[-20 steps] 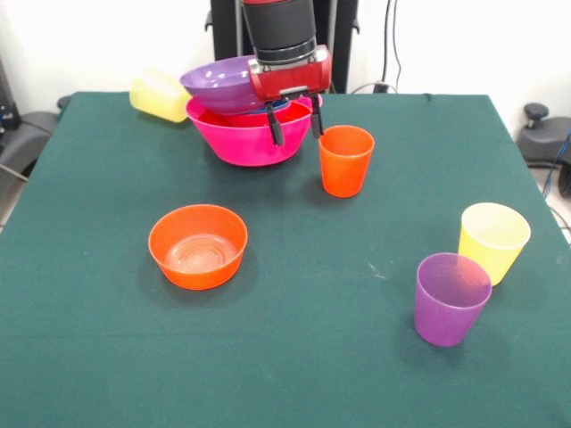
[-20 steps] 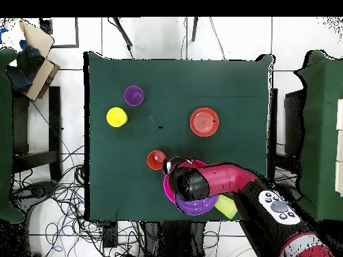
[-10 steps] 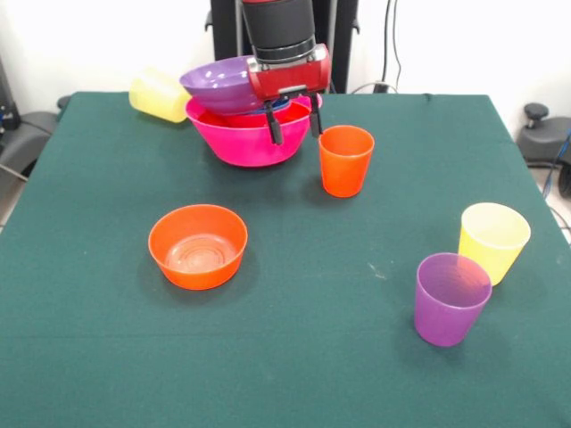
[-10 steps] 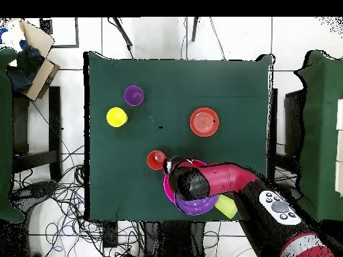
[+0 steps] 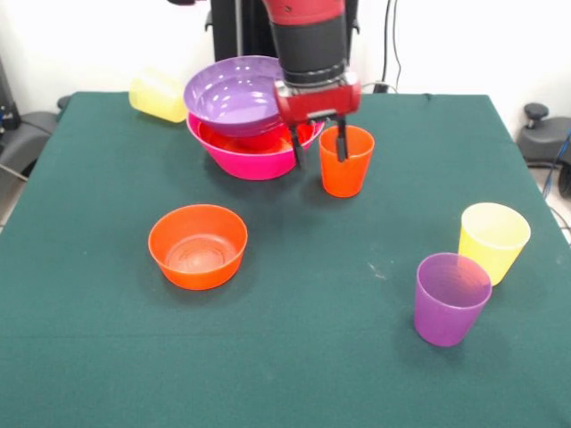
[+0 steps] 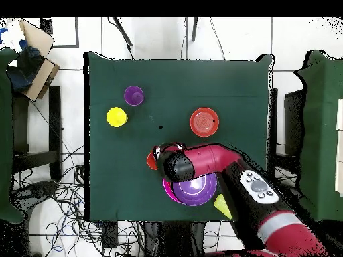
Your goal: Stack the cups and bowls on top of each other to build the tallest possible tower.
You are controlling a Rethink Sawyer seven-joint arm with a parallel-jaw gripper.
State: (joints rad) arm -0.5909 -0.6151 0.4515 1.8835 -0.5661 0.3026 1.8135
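Observation:
My gripper [image 5: 318, 152] is open and empty, hanging at the left rim of the upright orange cup [image 5: 346, 162]. One finger [image 5: 341, 147] shows in front of the cup; the other is between the cup and the big pink bowl [image 5: 254, 153]. The tower is that pink bowl with an orange bowl inside it and the wide purple bowl [image 5: 234, 96] tilted on top. It also shows in the overhead view [image 6: 196, 190]. Apart from it stand an orange bowl [image 5: 197, 245], a yellow cup [image 5: 493, 241] and a purple cup [image 5: 451, 298]. A second yellow cup [image 5: 159, 94] lies on its side. The small blue and magenta bowls are hidden.
The green table [image 5: 294, 357] has its far edge just behind the tower and the lying yellow cup. In the overhead view my arm [image 6: 221, 160] reaches over the tower from the table's bottom right.
My gripper has moved from over the pink bowl's front to the orange cup. The purple bowl now shows fully and sits more squarely over the pink bowl.

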